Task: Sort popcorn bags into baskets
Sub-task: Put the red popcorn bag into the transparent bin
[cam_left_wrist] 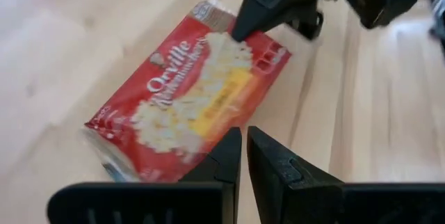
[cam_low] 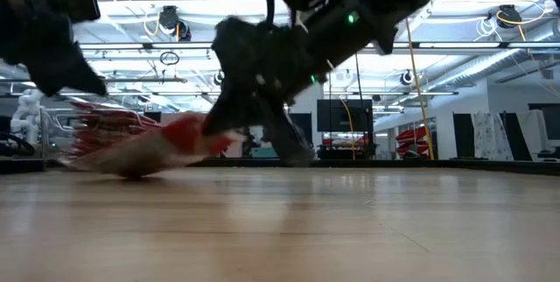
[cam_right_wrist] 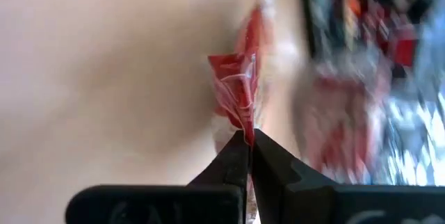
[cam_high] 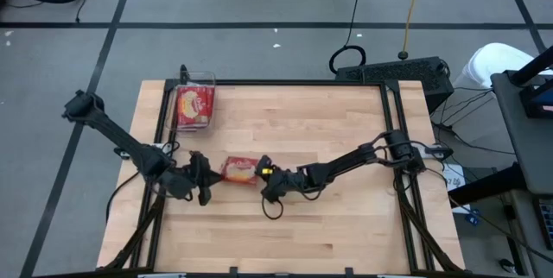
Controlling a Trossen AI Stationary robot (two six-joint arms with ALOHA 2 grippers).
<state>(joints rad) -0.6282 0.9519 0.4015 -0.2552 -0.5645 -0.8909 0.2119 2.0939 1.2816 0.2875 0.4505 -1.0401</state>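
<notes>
A red popcorn bag [cam_high: 239, 169] with a white popcorn picture [cam_left_wrist: 188, 99] lies mid-table between my two grippers. My right gripper [cam_high: 262, 174] is at its right end and shut on it. My left gripper [cam_high: 206, 185] hovers shut just off the bag's left end, with nothing between its fingers [cam_left_wrist: 233, 158]. At the table's far left stands the clear basket [cam_high: 212, 78] with red popcorn bags [cam_high: 193, 104] inside it. My right gripper pinches the bag's short right-hand edge [cam_right_wrist: 240, 116] between its two fingers [cam_left_wrist: 243, 22], coming from the table's right and slanting down. That end [cam_low: 219, 142] sits a little raised, while the bag's other end [cam_low: 122, 164] rests on the table.
Bare wood lies to the right [cam_high: 346, 217] and toward the near edge. Black frame rails [cam_high: 393, 114] run along the table's sides and far edge. The basket is far-left of the bag in my grip.
</notes>
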